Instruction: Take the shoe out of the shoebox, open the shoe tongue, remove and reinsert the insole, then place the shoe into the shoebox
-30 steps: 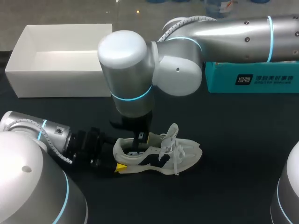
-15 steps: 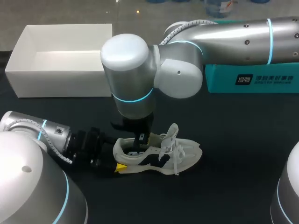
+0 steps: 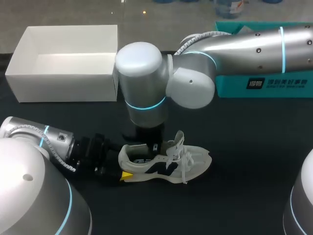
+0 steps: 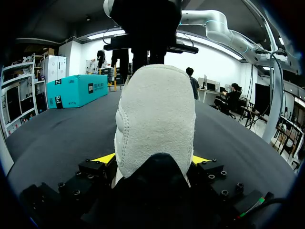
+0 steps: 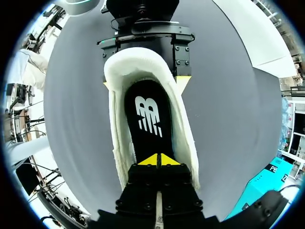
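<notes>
Sneaker (image 3: 166,161) stands on the table, nearer than the white shoebox (image 3: 63,88); from overhead, the right gripper (image 3: 154,146) has edged toeward inside its opening. Left wrist view: the left gripper (image 4: 152,160) clamps the heel. Right wrist view: tips together over the flat insole (image 5: 150,119), probably tucking it home.

Left arm (image 3: 54,142) low, left fingers (image 4: 106,158) clamped on shoe (image 4: 157,119) heel; right arm (image 3: 244,44) overhead, right fingers (image 5: 148,160) pressed together.
</notes>
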You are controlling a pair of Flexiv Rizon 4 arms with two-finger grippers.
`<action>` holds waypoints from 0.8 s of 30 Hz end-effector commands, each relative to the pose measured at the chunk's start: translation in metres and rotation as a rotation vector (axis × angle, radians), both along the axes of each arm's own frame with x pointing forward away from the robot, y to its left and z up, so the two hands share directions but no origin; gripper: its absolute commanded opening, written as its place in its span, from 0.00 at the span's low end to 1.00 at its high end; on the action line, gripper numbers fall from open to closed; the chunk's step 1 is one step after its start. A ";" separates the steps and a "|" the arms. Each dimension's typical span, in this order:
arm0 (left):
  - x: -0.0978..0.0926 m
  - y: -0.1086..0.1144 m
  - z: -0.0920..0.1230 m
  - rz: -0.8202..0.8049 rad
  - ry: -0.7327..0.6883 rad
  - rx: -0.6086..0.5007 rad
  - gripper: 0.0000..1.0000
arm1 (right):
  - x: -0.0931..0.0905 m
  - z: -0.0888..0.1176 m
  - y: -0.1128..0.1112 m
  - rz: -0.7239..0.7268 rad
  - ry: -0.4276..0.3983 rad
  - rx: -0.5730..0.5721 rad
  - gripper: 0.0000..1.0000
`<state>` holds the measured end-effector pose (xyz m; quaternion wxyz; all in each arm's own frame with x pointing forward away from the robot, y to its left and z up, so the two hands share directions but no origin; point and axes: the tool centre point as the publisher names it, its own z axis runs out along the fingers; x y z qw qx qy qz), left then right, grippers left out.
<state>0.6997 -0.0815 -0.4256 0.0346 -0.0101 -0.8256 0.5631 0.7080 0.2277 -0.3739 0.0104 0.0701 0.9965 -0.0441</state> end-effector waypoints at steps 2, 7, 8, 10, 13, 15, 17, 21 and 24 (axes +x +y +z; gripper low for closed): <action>-0.002 -0.001 -0.003 0.002 -0.001 0.001 0.00 | -0.007 -0.017 -0.007 -0.020 0.023 0.022 0.00; -0.002 -0.001 -0.003 0.002 -0.001 0.001 0.00 | -0.004 -0.019 -0.011 -0.045 -0.018 0.034 0.00; -0.002 -0.001 -0.003 0.002 -0.001 0.001 0.00 | -0.001 -0.019 -0.010 -0.048 -0.033 0.035 0.00; -0.002 -0.001 -0.003 0.002 -0.001 0.001 0.00 | 0.005 -0.018 -0.008 -0.041 -0.051 0.037 0.00; -0.002 -0.001 -0.003 0.002 -0.001 0.001 0.00 | 0.014 -0.019 -0.003 -0.020 -0.071 0.035 0.00; -0.002 -0.001 -0.003 0.002 -0.001 0.001 0.00 | 0.019 -0.020 0.000 -0.009 -0.075 0.037 0.00; -0.002 -0.001 -0.003 0.002 -0.001 0.001 0.00 | 0.021 -0.022 0.003 0.008 -0.075 0.051 0.00; -0.002 -0.001 -0.003 0.002 -0.001 0.001 0.00 | 0.023 -0.026 0.006 0.018 -0.063 0.058 0.00; -0.002 -0.001 -0.003 0.002 -0.001 0.001 0.00 | 0.022 -0.029 0.007 0.021 -0.053 0.065 0.03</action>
